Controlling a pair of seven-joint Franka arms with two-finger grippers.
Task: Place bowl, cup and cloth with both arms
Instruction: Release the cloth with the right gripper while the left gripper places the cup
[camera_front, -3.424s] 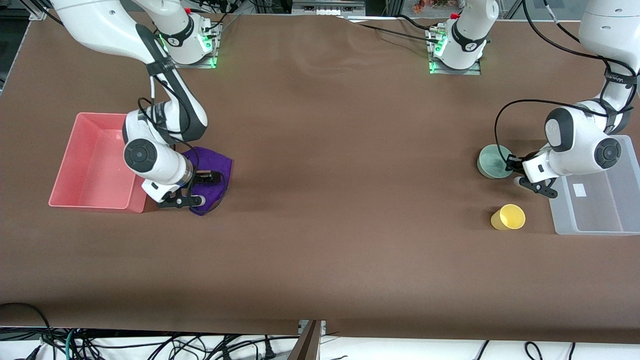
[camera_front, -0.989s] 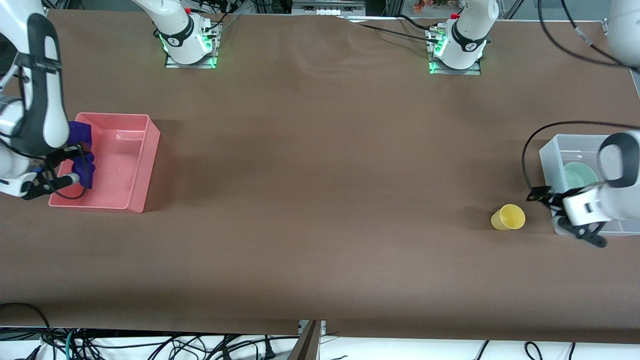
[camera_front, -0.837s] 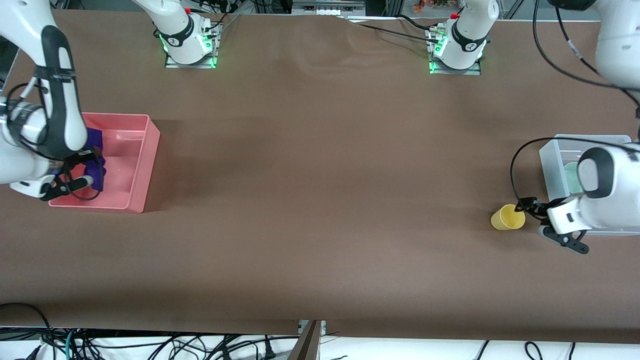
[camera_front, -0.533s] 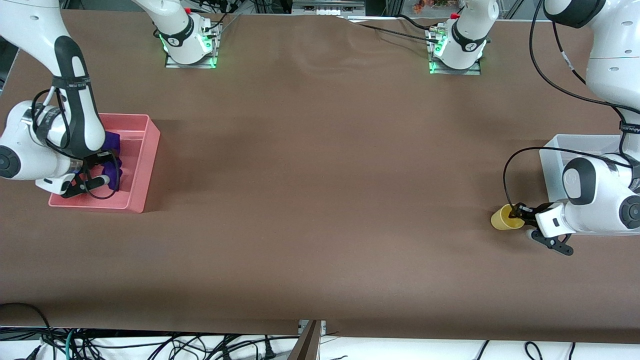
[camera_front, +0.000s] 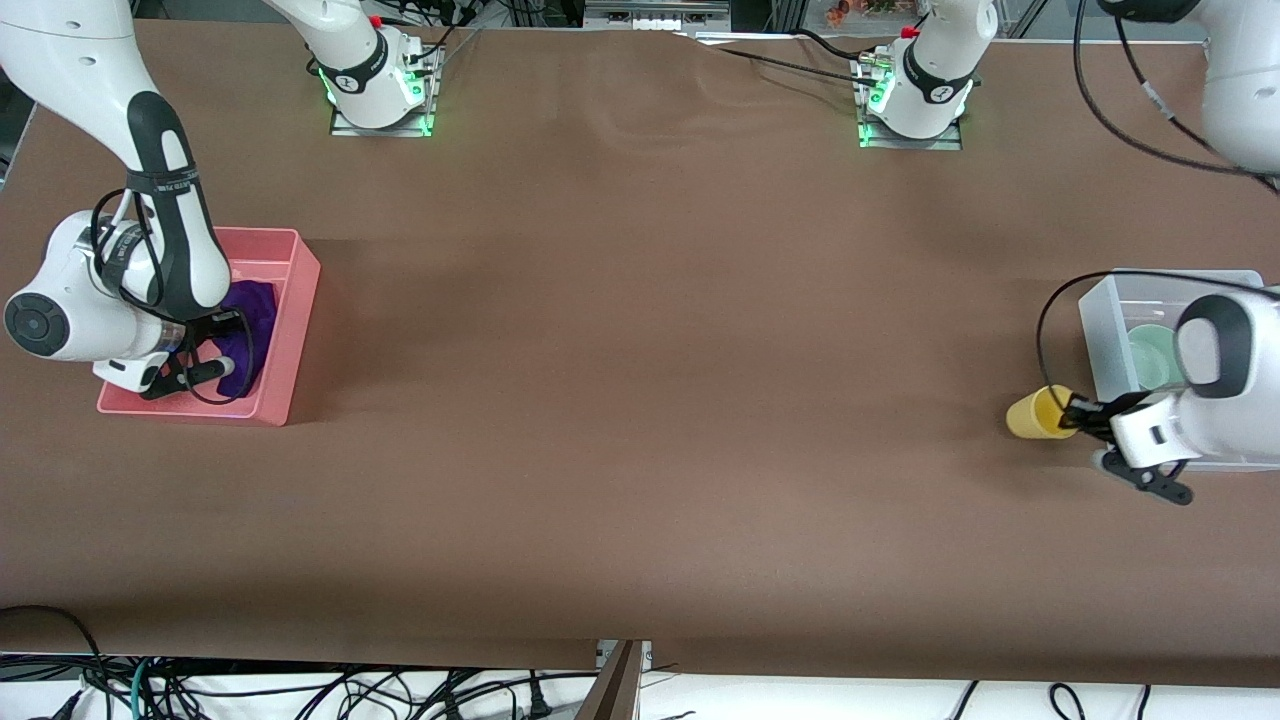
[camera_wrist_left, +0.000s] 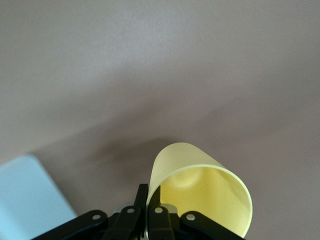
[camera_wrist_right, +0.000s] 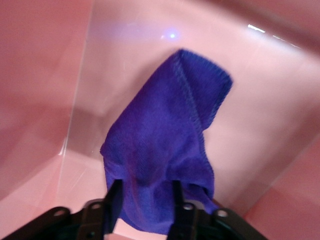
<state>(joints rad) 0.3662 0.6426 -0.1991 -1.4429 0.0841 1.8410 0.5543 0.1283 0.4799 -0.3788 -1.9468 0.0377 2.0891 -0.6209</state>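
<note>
My left gripper (camera_front: 1075, 412) pinches the cup (camera_front: 1035, 413) rim, lifted; next, carry it to the clear bin (camera_front: 1100, 330). My right gripper (camera_wrist_right: 145, 197) has let go of the cloth (camera_wrist_right: 167, 165) inside the pink bin (camera_front: 290, 330); next, move away

- Bowl (camera_front: 1152, 358): in the clear bin (camera_front: 1098, 330); part covered by the left arm.
- Clear bin: end toward the left arm cut by the front view's edge.
- Cloth (camera_front: 245, 330): partly masked by the right arm.
- Cup (camera_wrist_left: 202, 192): rim cut off in the left wrist view.
- Right gripper (camera_wrist_right: 145, 197): jaw tips open and in view above the cloth.
</note>
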